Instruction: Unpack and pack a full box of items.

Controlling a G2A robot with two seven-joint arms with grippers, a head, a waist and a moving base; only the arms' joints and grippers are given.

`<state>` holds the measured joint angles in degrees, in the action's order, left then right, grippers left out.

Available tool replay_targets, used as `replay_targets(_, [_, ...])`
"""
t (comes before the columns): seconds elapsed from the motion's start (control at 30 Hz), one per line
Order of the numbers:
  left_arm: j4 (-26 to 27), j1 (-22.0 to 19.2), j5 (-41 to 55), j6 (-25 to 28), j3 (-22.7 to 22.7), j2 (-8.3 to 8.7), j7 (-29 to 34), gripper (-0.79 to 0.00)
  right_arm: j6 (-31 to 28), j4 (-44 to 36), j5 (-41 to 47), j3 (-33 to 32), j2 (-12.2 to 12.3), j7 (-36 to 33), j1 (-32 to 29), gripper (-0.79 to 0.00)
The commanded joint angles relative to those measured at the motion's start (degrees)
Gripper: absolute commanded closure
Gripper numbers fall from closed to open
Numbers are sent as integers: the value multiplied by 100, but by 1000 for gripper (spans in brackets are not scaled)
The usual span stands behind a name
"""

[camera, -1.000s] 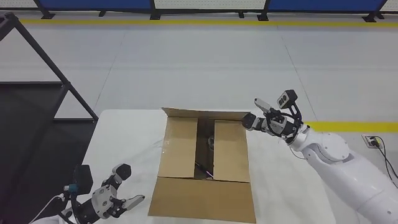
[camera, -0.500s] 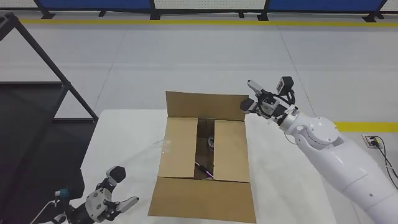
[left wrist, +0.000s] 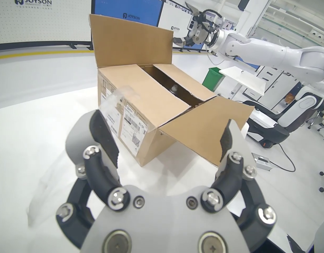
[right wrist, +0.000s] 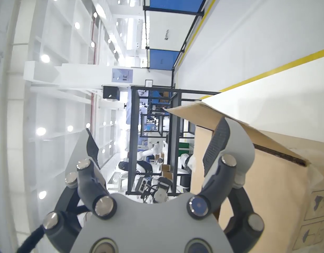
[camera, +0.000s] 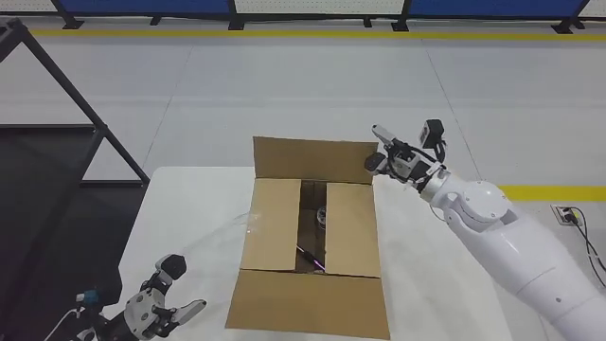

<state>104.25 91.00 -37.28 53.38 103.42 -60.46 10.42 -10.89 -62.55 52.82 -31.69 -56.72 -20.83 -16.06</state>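
Observation:
A cardboard box [camera: 312, 246] stands mid-table with its two side flaps [camera: 273, 223] nearly flat and a dark gap between them. In the gap I see a bottle cap [left wrist: 174, 88] and a thin dark item [camera: 311, 254]. The far flap [camera: 312, 159] stands upright. My right gripper [camera: 379, 148] is open at that flap's right top corner, and one finger [right wrist: 219, 138] lies against the cardboard [right wrist: 256, 180]. Near the table's front left corner, my left gripper [left wrist: 167, 138] is open and holds nothing. It sits short of the box's near flap [left wrist: 206, 130].
A strip of clear tape [left wrist: 117, 98] hangs loose off the box's left side. The white table [camera: 185, 218] has bare room left and right of the box. A dark metal rack [camera: 57, 123] stands off the table's left.
The far flap has swung up to stand upright, with my right gripper moving along it away from me. My left gripper has drawn back toward the table's near edge.

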Motion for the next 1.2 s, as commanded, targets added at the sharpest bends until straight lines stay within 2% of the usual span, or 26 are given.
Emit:
replay_targets(0.0, [0, 0, 0, 0, 0, 0, 0, -785, 211, 56, 131, -3, -98, 265, 40, -785])
replay_targets(0.27, [0, 0, 0, 0, 0, 0, 0, -785, 728, 773, 218, 145, -620, 700, 383, -785])
replay_targets(0.77, [0, 0, 0, 0, 0, 0, 0, -785, 1277, 2322, 123, 437, -1576, 427, 862, -785])
replay_targets(1.17, [0, 0, 0, 0, 0, 0, 0, -785, 1642, 3319, -204, 492, -2095, -150, 1086, -785])
